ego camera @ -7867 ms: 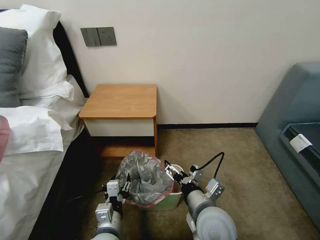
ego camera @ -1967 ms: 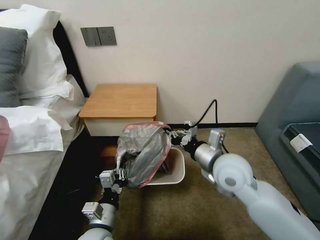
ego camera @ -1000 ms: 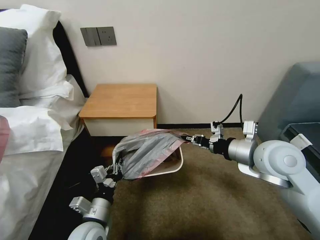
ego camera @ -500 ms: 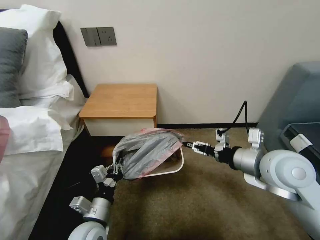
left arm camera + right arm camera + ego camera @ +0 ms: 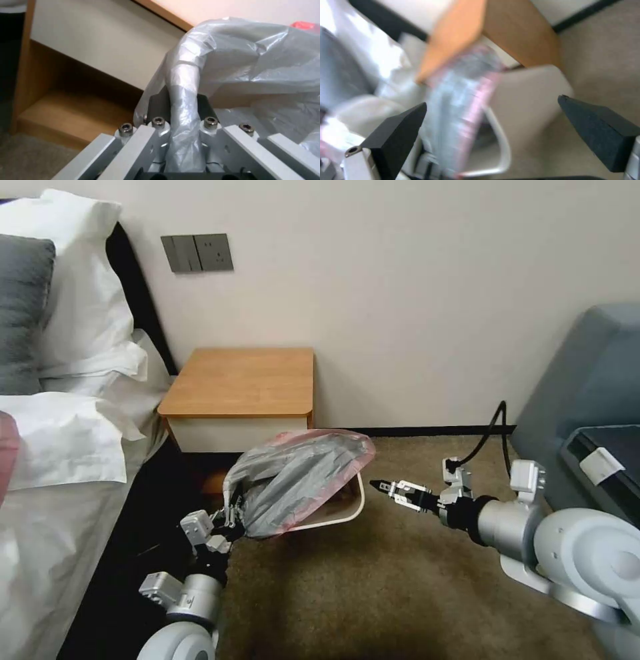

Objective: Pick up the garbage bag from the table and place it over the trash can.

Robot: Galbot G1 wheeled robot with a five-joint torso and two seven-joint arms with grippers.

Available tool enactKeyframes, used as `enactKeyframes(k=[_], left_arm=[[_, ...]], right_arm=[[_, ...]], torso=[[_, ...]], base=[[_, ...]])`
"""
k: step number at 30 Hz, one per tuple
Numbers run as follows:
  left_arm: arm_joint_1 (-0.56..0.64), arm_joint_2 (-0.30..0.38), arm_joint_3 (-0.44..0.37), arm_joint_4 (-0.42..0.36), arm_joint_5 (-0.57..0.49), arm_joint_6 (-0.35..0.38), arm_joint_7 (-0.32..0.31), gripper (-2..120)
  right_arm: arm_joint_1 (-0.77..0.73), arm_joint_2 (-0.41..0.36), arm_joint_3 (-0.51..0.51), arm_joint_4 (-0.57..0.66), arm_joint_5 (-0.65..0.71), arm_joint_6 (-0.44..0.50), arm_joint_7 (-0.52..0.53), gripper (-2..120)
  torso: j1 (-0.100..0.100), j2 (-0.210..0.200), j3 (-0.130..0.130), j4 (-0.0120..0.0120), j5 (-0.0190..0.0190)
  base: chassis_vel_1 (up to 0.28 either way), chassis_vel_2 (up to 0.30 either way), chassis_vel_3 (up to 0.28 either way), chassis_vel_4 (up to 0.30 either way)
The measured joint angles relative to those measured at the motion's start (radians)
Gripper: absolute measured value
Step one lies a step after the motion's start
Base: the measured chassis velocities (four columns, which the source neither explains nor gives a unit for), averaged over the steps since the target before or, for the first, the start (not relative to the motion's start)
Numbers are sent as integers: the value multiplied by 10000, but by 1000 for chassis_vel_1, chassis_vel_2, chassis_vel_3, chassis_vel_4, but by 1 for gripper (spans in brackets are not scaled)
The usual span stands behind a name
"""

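The garbage bag, crinkled grey film with a pinkish edge, lies over the left and far side of the cream trash can, whose right rim is bare. The can stands on the carpet in front of the wooden table. My left gripper is low at the can's near left corner, shut on a bunched strip of the garbage bag; the left gripper pinches the film between its pads. My right gripper hovers right of the can, open and holding nothing. In its wrist view the right gripper faces the garbage bag and trash can.
A bed with white pillows runs along the left. A grey sofa stands at the right, close behind my right arm. Open carpet lies in front of the can. The table's lower shelf is just beyond my left gripper.
My right gripper has let go of the bag's pink edge, opened and drawn back to the right. The bag's freed edge has settled over the can. The left gripper has risen and closed.
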Motion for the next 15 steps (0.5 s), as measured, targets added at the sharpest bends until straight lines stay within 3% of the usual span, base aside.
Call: enactKeyframes(k=[5,7,8,10,15], left_arm=[[25,0,46,-51,60,73,-181,5],[20,-1,117,-103,91,94,-256,5],[20,-1,117,-103,91,94,-256,5],[25,11,176,-173,113,109,-308,5],[62,38,191,-289,146,117,-344,5]], right_arm=[[231,233,-173,123,1109,924,16,100],[511,753,-866,125,1753,1164,372,100],[511,753,-866,125,1753,1164,372,100],[762,1365,-2055,124,1437,1611,990,100],[861,1791,-3022,108,595,1960,1488,100]], torso=[[0,0,1,0,-2],[0,0,0,0,3],[0,0,0,0,3],[0,0,1,2,1],[0,0,1,1,0]], base=[[0,0,0,0],[0,0,0,0],[0,0,0,0],[0,0,0,0],[0,0,0,0]])
